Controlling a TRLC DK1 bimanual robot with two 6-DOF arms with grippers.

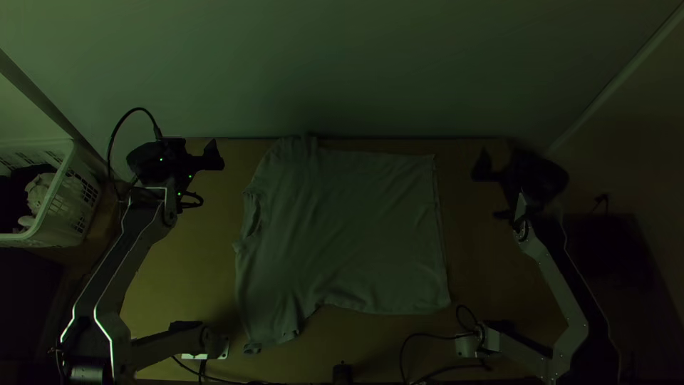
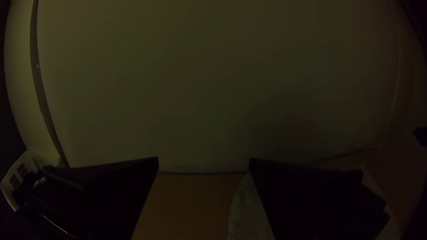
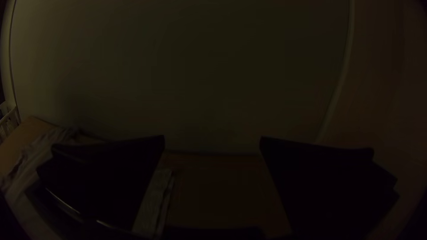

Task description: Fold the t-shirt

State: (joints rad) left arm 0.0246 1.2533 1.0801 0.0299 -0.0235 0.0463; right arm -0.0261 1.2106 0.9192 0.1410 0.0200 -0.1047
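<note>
Shirt (image 1: pixel 356 228) is laid spread on surface (image 1: pixel 189 260), slightly wrinkled. No fold is made (whole folding is left, it seems). Left hand (image 2: pixel 204 158) and right hand (image 3: pixel 212 137) are opened wide, nothing held. In basket (image 1: pixel 60 228) beside surface, light cloth (image 1: pixel 39 192) is kept, loosely bunched.

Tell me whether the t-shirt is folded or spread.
Spread: the t-shirt lies broadly flat, collar and hem at opposite ends.

We've got a matt, wrinkly cloth t-shirt (image 1: pixel 356 235), a smooth, matt wood tabletop (image 1: pixel 196 264), a plastic basket (image 1: pixel 55 191) and metal-looking right arm links (image 1: pixel 559 285).
</note>
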